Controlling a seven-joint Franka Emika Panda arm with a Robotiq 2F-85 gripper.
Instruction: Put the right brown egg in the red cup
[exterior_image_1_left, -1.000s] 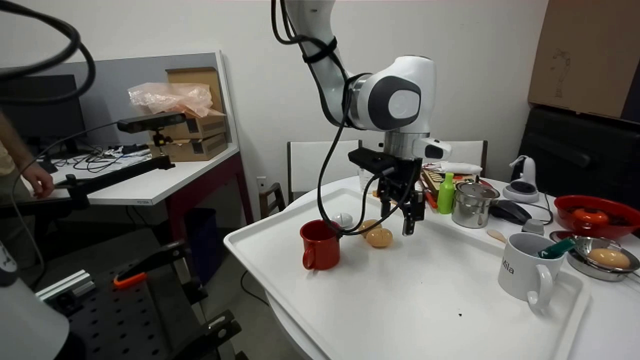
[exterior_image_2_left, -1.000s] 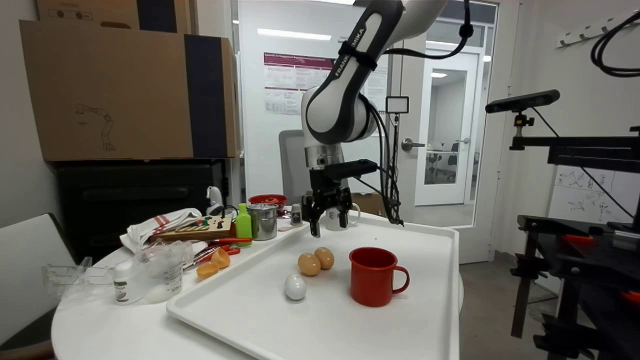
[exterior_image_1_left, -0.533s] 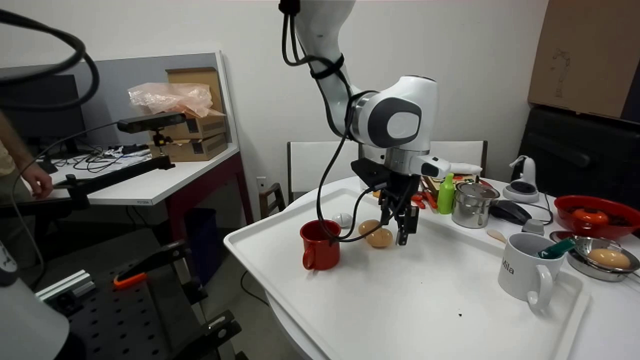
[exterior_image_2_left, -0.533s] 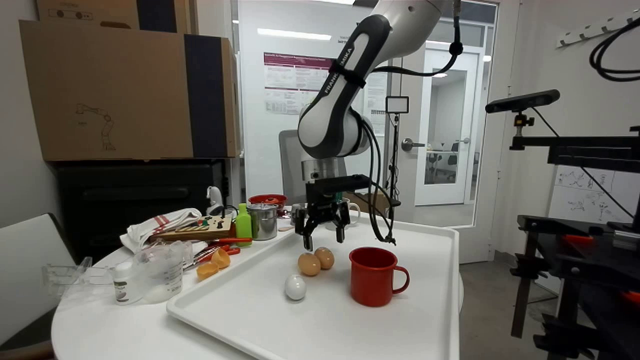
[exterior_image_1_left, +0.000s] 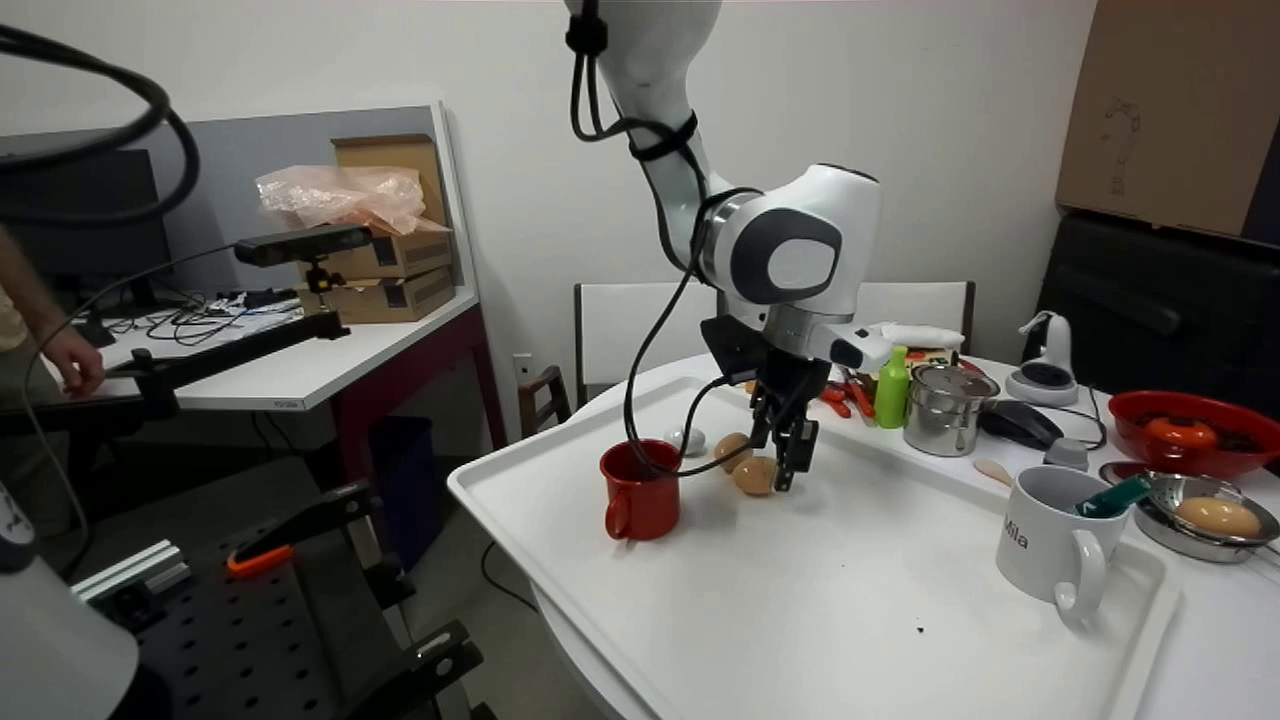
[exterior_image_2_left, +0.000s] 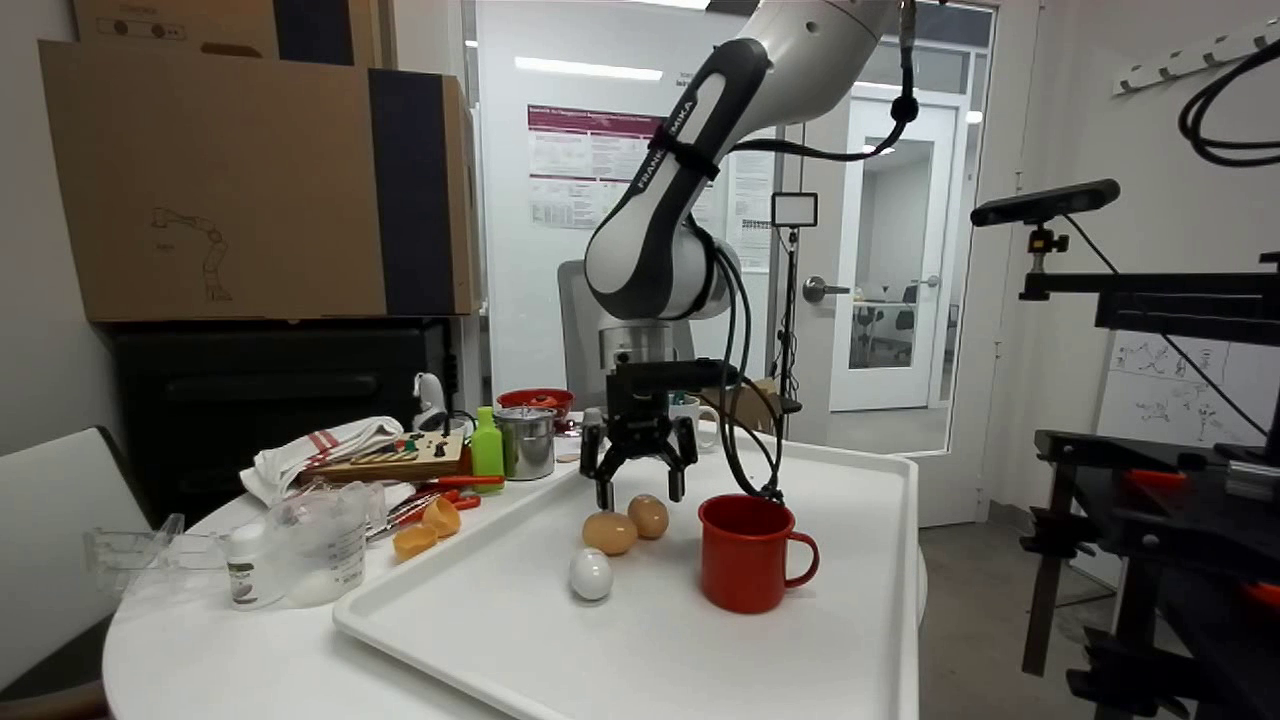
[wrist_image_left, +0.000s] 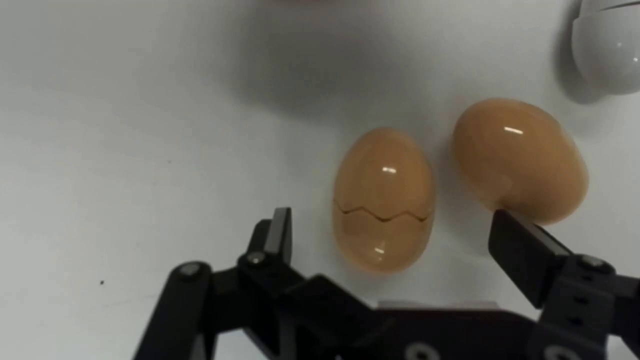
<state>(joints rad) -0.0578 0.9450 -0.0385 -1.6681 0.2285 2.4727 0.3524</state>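
Note:
The right brown egg lies on the white tray, beside the other brown egg. It also shows in an exterior view. In the wrist view one brown egg, with a zigzag crack line, lies between my open fingers, apart from both. My gripper is open, low over the eggs. In the wrist view one fingertip meets the edge of the other brown egg; whether it touches I cannot tell for sure. The red cup stands upright close by, and in an exterior view too.
A white egg lies beside the brown eggs. The tray has a raised rim. A white mug stands at its far end. A green bottle and a steel pot stand outside it. Cables hang over the red cup.
My open gripper has come down and across to the eggs. The other brown egg has turned and shifted slightly toward the white egg. The red cup has not moved.

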